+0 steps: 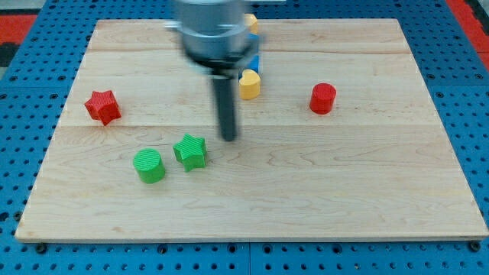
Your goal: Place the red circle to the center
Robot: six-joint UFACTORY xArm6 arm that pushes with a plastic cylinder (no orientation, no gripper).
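Observation:
The red circle (322, 98) sits on the wooden board (344, 191), at the view's right of middle and in its upper half. My tip (229, 138) rests on the board near the middle, well to the view's left of the red circle and apart from it. The tip is just to the right of the green star (190, 151) and not touching it.
A green circle (149, 166) lies left of the green star. A red star (102, 106) is at the board's left. A yellow block (249, 84) sits just right of the rod, with a blue block (256, 63) and another yellow block (250, 23) behind, partly hidden.

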